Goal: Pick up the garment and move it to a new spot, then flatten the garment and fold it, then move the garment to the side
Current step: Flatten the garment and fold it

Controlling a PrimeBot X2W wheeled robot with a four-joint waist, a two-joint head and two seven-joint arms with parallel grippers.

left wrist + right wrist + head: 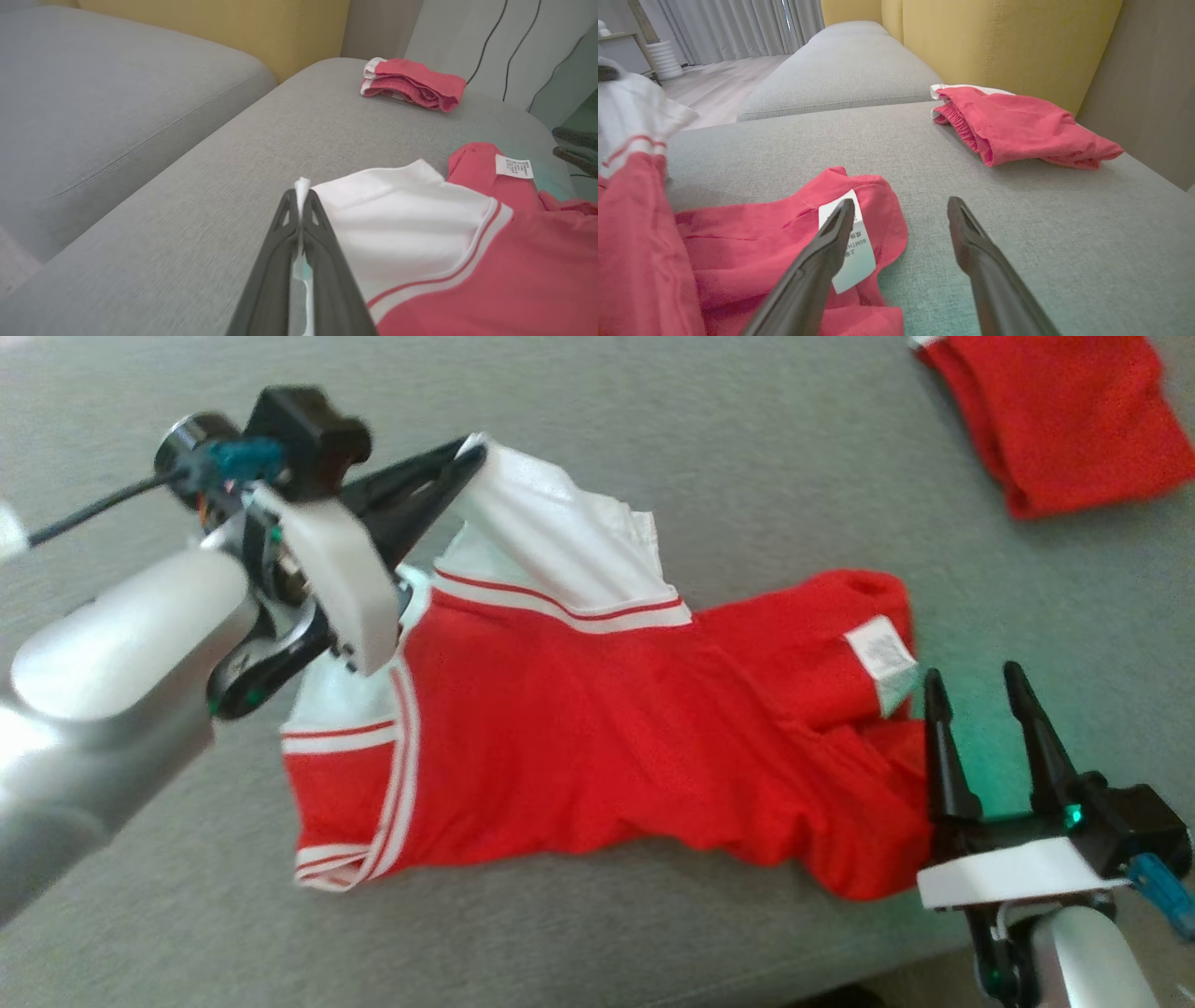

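While left pincer point(474, 452) clamps white sleeve point(551, 532) of garment point(607, 737) above sofa cushion point(747, 457), right pincer point(973, 674) gapes empty beside label point(882, 653).

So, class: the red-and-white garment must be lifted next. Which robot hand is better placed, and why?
Left. The left hand is shut on a white corner of the garment, held up off the cushion. The right hand stands open beside the label, holding nothing.

The red garment point(607, 747) lies rumpled on the cushion point(766, 457), white sleeve lifted, pinched in my left claw point(471, 453).
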